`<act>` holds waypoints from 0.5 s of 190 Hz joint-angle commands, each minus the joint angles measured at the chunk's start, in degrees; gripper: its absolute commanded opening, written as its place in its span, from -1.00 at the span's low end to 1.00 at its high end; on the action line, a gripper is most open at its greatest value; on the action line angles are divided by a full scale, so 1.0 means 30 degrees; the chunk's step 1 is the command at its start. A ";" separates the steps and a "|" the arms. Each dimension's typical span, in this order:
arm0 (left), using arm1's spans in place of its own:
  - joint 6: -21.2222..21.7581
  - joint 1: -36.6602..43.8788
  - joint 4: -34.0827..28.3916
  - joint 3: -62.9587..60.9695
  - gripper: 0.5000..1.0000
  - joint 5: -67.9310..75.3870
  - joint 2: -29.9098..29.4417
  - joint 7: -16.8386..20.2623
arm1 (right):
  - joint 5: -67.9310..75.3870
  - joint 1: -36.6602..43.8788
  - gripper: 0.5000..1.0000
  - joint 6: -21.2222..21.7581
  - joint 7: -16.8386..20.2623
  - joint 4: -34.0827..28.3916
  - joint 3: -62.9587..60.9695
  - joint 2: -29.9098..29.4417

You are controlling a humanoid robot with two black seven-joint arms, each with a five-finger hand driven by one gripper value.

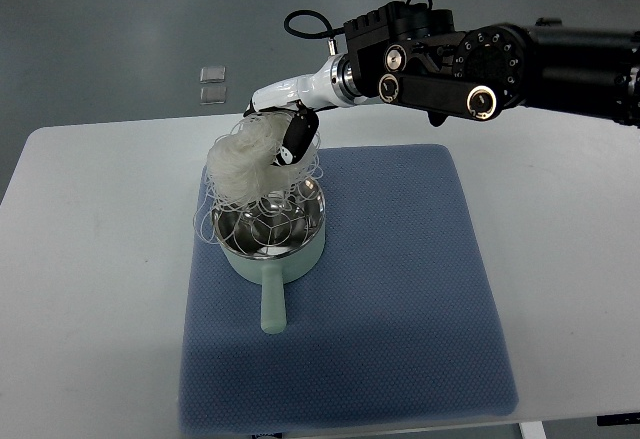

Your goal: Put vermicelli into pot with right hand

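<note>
White table (90, 219), blue mat (400, 289); right hand (285, 124) holds vermicelli (243, 159) over pot (270, 234).

no legible txt, no labels, no brands, no nos. or signs — nothing readable

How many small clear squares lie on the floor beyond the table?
2. One clear square lies on the grey floor beyond the table's far edge, upper left of the vermicelli; the second square sits just nearer, right beside it. None seems hidden.
</note>
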State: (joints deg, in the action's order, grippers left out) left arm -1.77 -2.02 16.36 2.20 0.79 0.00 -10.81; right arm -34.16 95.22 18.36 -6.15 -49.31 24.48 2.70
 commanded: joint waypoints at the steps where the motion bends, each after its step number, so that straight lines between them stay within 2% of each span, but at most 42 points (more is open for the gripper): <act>1: 0.0003 0.0000 -0.0003 -0.0002 1.00 0.0000 0.0000 0.0001 | -0.0041 -0.0362 -1.00 -0.0026 -0.0002 0.0089 -0.0016 -0.0168; 4: 0.0003 0.0000 -0.0003 -0.0002 1.00 0.0000 0.0000 0.0001 | -0.0041 -0.0392 -0.99 -0.0026 -0.0002 0.0089 -0.0016 -0.0168; 5: 0.0003 0.0000 -0.0003 -0.0002 1.00 0.0000 0.0000 0.0001 | -0.0041 -0.0421 -0.84 -0.0026 -0.0002 0.0089 -0.0016 -0.0168; 6: 0.0003 0.0000 -0.0003 -0.0002 1.00 0.0000 0.0000 0.0001 | -0.0041 -0.0421 -0.83 -0.0026 -0.0002 0.0089 -0.0016 -0.0168; 7: 0.0003 0.0000 -0.0003 -0.0002 1.00 -0.0029 0.0000 0.0001 | -0.0012 -0.0450 -0.71 -0.0026 -0.0002 0.0089 -0.0016 -0.0168; 15: 0.0003 0.0000 -0.0003 -0.0002 1.00 0.0000 0.0000 0.0001 | -0.0041 -0.0538 -0.46 -0.0026 -0.0002 0.0089 -0.0045 -0.0226; 29: 0.0003 0.0000 -0.0032 -0.0002 1.00 -0.0030 0.0000 0.0001 | -0.0099 -0.0714 -0.36 0.0004 -0.0002 0.0089 -0.0016 -0.0285; 46: 0.0003 0.0000 -0.0032 -0.0002 1.00 -0.0030 0.0000 0.0001 | -0.0129 -0.1094 0.00 0.0004 -0.0002 0.0089 -0.0016 -0.0315; 58: 0.0003 0.0000 -0.0032 -0.0002 1.00 -0.0030 0.0000 0.0001 | -0.0158 -0.1271 0.07 0.0004 -0.0002 0.0089 -0.0016 -0.0402; 65: 0.0003 0.0000 -0.0032 -0.0002 1.00 -0.0030 0.0000 0.0001 | -0.0158 -0.1358 0.28 0.0004 -0.0002 0.0089 -0.0016 -0.0431; 75: 0.0003 0.0000 -0.0032 -0.0002 1.00 -0.0030 0.0000 0.0001 | -0.0129 -0.1417 0.47 0.0033 -0.0002 0.0089 -0.0045 -0.0432; 81: 0.0003 0.0000 -0.0032 -0.0002 1.00 -0.0030 0.0000 0.0001 | -0.0129 -0.1417 0.57 0.0091 -0.0002 0.0089 -0.0162 -0.0432; 91: 0.0003 0.0000 -0.0032 -0.0002 1.00 -0.0030 0.0000 0.0001 | -0.0129 -0.1388 0.62 0.0150 -0.0002 0.0089 -0.0397 -0.0402; 95: 0.0003 0.0000 -0.0032 -0.0002 1.00 -0.0030 0.0000 0.0001 | -0.0158 -0.1358 0.72 0.0150 -0.0002 0.0089 -0.0514 -0.0402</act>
State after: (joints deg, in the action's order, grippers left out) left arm -1.77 -2.02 16.25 2.20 0.69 0.00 -10.81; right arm -34.61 91.07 18.55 -6.15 -49.03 24.13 1.43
